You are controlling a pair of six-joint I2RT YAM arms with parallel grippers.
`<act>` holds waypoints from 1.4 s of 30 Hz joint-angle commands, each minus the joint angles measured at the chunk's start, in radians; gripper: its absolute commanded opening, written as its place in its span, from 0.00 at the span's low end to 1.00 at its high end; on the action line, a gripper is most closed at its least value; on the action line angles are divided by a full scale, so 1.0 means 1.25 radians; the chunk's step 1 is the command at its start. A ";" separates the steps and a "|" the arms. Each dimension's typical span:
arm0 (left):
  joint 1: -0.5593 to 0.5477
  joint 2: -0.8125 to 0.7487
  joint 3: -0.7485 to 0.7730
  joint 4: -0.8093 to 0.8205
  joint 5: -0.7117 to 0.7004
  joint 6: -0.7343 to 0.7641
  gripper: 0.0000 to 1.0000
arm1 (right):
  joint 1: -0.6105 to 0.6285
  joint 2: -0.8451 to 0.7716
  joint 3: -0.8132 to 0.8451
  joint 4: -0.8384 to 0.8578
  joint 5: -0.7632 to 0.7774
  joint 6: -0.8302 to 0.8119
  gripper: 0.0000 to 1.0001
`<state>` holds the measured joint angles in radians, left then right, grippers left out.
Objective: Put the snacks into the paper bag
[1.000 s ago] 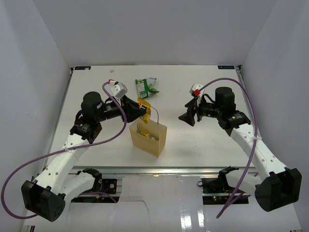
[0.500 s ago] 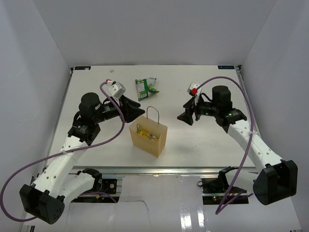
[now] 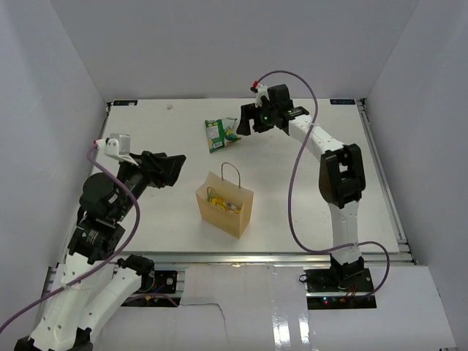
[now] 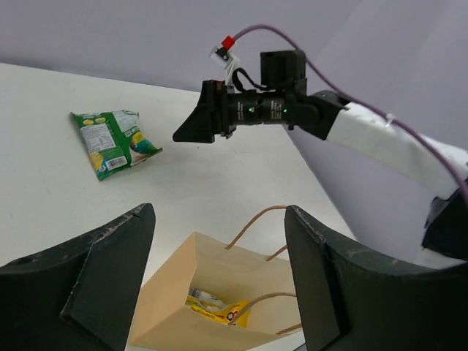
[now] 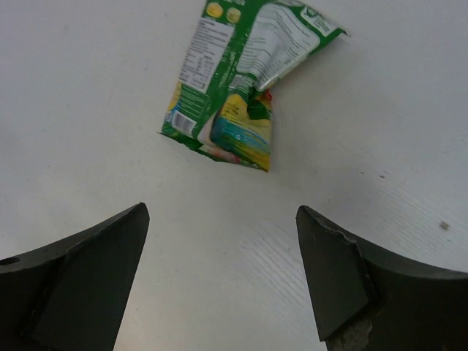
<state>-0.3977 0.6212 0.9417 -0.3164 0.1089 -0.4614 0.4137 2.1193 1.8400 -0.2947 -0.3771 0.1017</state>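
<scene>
Only one snack shows on the white table (image 3: 307, 197): the green-and-white bag (image 3: 221, 134), lying flat in the upper middle of the top view, well above the paper bag (image 3: 224, 212). In the right wrist view its long axis runs from the upper right of the frame down toward the lower left (image 5: 245, 80). The white printed panel is at the upper left side and the yellow-and-green picture at the lower end. One side is folded over a little.

The paper bag stands upright at the centre of the top view, mouth open upward and one thin loop handle standing, the other leaning down over the mouth. Inside it, yellow wrappers (image 3: 219, 199) lie at the bottom; the left wrist view shows one with dark lettering (image 4: 219, 313). Whatever else the bag holds cannot be made out.

The right gripper (image 3: 243, 124) sits just right of the green-and-white bag. Its jaws are spread wide and empty, with the packet lying ahead of them and apart from them. The left gripper (image 3: 174, 170) is at the left of the top view, apart from the paper bag. It points toward the bag with its jaws released and nothing between them
</scene>
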 commanded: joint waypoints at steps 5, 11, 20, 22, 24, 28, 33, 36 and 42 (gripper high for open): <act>-0.001 -0.078 -0.064 -0.108 -0.110 -0.173 0.86 | 0.024 0.200 0.237 0.042 -0.019 0.074 0.89; -0.001 -0.077 -0.070 -0.124 -0.117 -0.206 0.87 | 0.043 0.328 0.343 0.115 0.014 0.141 0.84; -0.001 -0.050 -0.035 -0.167 -0.119 -0.200 0.87 | 0.064 0.392 0.359 0.160 0.110 0.198 0.69; -0.001 -0.052 -0.040 -0.168 -0.120 -0.203 0.87 | 0.069 0.393 0.356 0.161 0.108 0.197 0.60; -0.001 -0.053 -0.050 -0.167 -0.120 -0.214 0.87 | 0.070 0.388 0.348 0.161 0.115 0.195 0.47; -0.001 -0.058 -0.059 -0.165 -0.115 -0.226 0.87 | 0.059 0.360 0.323 0.171 0.103 0.176 0.28; -0.001 -0.072 -0.073 -0.151 -0.118 -0.226 0.87 | 0.010 0.250 0.234 0.258 -0.054 0.133 0.16; -0.001 -0.075 -0.088 -0.133 -0.109 -0.224 0.88 | -0.025 0.179 0.200 0.271 -0.171 0.083 0.08; -0.001 -0.075 -0.141 -0.064 -0.088 -0.216 0.88 | -0.070 -0.044 0.043 0.279 -0.346 -0.077 0.08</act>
<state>-0.3977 0.5289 0.7937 -0.4545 -0.0189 -0.7341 0.3355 2.2627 1.9381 -0.0498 -0.6132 0.1398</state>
